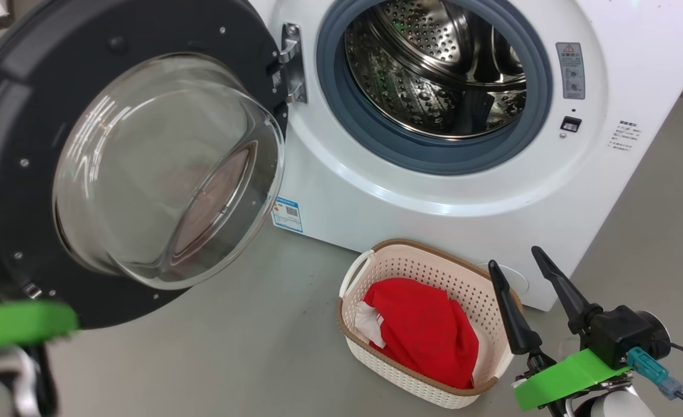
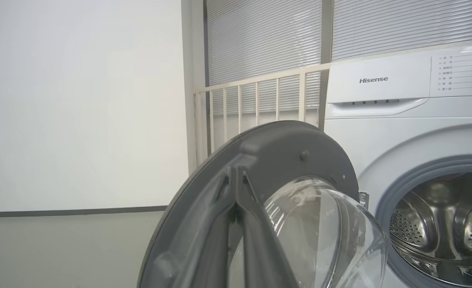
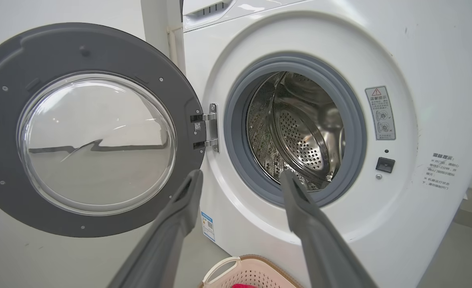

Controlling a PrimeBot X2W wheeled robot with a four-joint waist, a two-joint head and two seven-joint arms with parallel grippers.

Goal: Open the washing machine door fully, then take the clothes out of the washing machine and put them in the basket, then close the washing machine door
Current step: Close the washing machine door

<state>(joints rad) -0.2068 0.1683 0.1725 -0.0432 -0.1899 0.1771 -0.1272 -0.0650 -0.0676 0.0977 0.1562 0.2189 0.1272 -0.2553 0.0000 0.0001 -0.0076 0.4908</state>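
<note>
Red clothes [image 1: 428, 333] lay in the basket [image 1: 393, 365] just beside your right jaws, spread wide and empty; your left jaws pointed up, shut, before the washing machine door [image 1: 5, 116], swung wide over open floor [image 1: 231, 336].

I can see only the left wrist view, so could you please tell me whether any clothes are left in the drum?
Observer: None that I can see. The head view looks into the drum and shows bare steel.
Operator: Thank you. Where are the clothes, then?
Observer: The red clothes lie in the basket.
Operator: Is the right claw free?
Observer: Yes, the right claw is open and empty, at the basket's right side.
</note>
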